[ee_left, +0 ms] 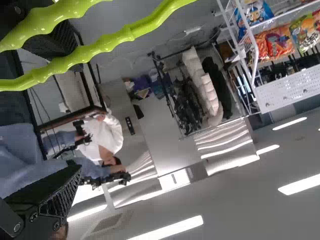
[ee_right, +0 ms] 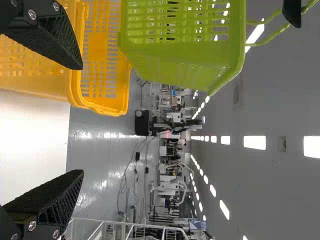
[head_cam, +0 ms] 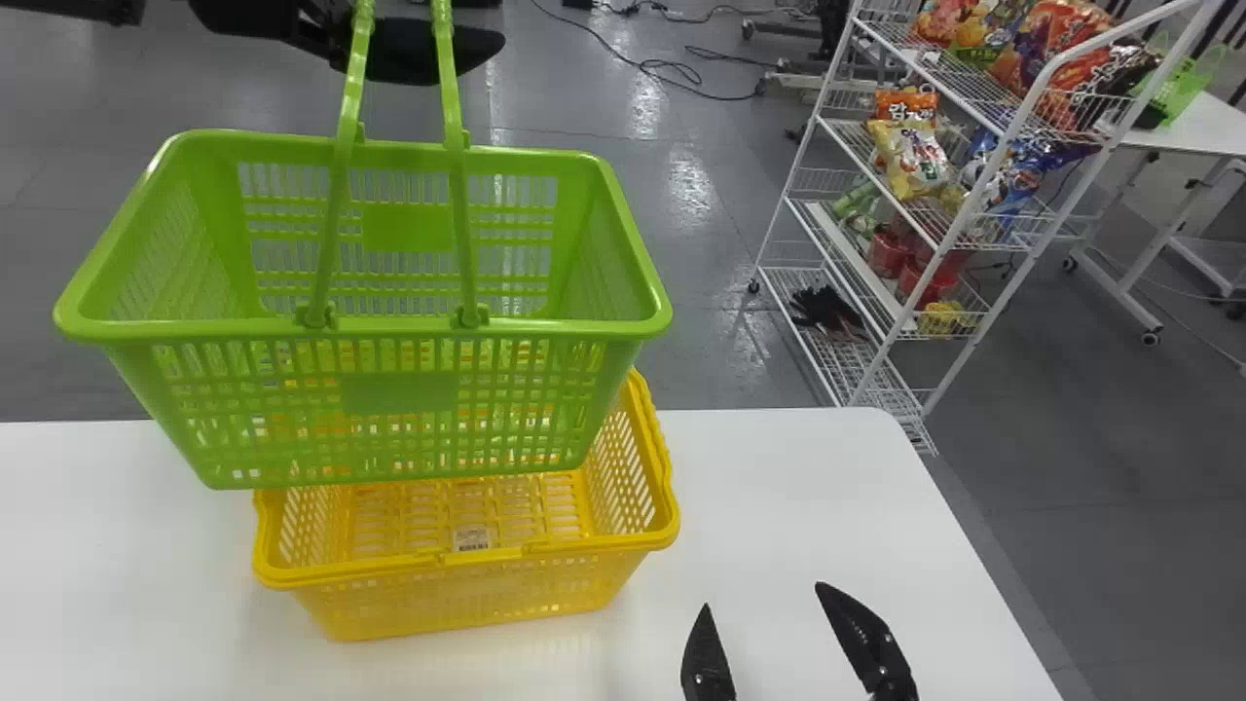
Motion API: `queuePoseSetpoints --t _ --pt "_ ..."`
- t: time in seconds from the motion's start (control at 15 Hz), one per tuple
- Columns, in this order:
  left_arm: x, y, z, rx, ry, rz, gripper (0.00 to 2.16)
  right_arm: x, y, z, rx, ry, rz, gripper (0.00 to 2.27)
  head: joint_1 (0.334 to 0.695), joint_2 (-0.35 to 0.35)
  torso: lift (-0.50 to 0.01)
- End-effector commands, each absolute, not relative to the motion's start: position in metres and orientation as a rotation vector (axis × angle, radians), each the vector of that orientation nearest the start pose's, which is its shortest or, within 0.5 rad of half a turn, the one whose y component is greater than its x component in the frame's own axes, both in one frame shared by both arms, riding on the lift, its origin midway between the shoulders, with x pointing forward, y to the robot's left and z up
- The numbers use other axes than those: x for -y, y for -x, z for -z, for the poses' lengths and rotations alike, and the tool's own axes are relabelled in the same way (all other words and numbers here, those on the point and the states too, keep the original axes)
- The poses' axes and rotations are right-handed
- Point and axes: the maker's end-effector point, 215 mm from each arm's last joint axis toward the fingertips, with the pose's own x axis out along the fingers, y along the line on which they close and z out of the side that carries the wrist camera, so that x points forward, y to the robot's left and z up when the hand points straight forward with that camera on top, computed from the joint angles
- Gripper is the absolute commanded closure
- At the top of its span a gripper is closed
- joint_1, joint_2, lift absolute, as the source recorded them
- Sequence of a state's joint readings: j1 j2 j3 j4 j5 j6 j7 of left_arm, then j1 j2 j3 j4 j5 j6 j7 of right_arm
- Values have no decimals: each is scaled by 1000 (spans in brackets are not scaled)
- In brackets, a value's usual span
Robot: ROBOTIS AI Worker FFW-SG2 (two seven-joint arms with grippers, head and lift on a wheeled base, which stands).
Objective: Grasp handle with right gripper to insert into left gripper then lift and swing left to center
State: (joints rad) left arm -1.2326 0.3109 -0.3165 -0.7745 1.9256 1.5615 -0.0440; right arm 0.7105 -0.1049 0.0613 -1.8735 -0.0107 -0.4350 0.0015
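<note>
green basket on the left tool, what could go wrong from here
The green basket could slide off, as its handles pass by the left tool, whose fingers stand wide apart. Its base hangs close to the yellow basket and might snag that rim during the swing.

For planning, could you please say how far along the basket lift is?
Handoff looks done: right gripper empty. In hand is the lift: the green basket hangs from the left gripper over the yellow basket. The swing likely remains, with it left of center.
</note>
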Motion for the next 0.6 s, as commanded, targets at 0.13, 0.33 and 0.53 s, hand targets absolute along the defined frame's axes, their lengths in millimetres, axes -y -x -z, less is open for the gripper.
queuePoseSetpoints --t 0.13,0.33,0.53 --pt "-33 -551 -9 -909 898 1308 147 200 -351 389 17 23 -116 56 623 -214 -93" --pt "-40 -555 -9 -911 908 1289 569 199 -353 390 15 21 -117 56 619 -205 -93" --pt "-45 -559 -19 -897 954 1299 1413 195 -353 393 11 16 -122 56 616 -193 -93"
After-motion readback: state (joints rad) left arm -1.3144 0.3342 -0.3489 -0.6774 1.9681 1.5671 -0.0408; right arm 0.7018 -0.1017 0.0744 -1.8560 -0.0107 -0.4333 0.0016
